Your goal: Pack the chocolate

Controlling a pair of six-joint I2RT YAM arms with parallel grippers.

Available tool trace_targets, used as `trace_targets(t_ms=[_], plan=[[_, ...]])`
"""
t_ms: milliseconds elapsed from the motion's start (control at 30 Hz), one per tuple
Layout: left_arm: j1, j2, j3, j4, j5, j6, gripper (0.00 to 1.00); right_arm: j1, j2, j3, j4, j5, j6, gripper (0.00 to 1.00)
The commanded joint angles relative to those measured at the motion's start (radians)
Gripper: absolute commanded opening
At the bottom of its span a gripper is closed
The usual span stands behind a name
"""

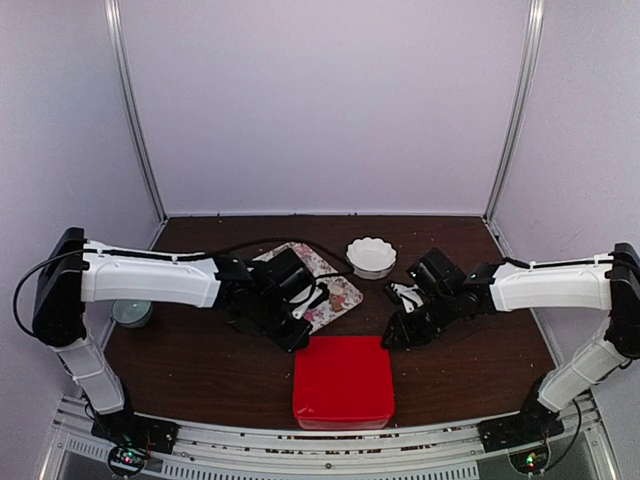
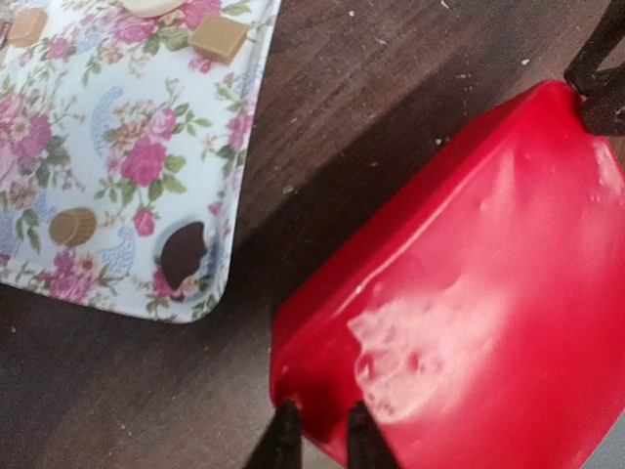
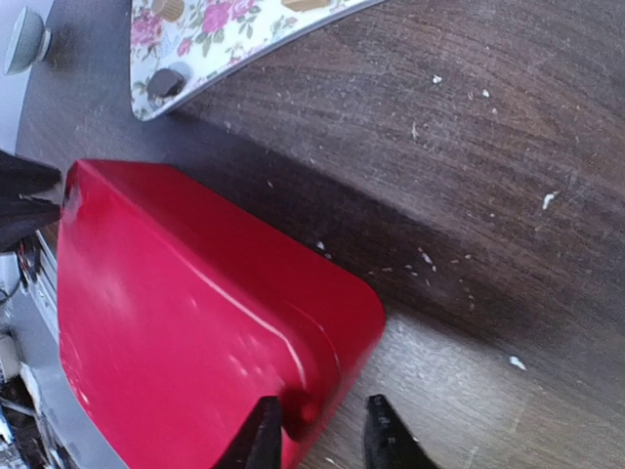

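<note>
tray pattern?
The tray has a pink-rose floral print on white; clearest in the left wrist view.

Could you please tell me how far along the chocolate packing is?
Done: nothing visibly packed. In hand: left gripper and right gripper each straddle a far corner of the closed-looking red box. To do: chocolates lie on the tray; whether any sit inside the box is hidden.

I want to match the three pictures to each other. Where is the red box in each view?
Top external: the red box lies at the bottom centre.
Left wrist: it fills the lower right.
Right wrist: it fills the lower left.
Shared landmark: the floral tray, above the box in every picture.
</note>
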Motion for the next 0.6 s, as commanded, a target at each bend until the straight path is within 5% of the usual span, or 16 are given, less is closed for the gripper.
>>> trace_targets(t_ms=[0, 233, 367, 567], plan=[[-0.037, -0.172, -0.066, 0.013, -0.019, 0.087, 0.28, -0.033, -0.060, 0.008, -0.070, 0.000, -0.004, 0.36], [-0.264, -0.329, -0.211, 0.031, -0.087, 0.117, 0.56, -0.046, -0.022, 0.120, -0.083, -0.058, -0.067, 0.65], [-0.375, -0.316, -0.238, 0.043, -0.159, 0.104, 0.74, -0.046, 0.044, 0.164, -0.072, -0.120, -0.102, 0.71], [-0.450, -0.207, -0.194, 0.050, -0.280, 0.074, 0.80, -0.046, 0.146, 0.215, -0.061, -0.198, -0.150, 0.74]])
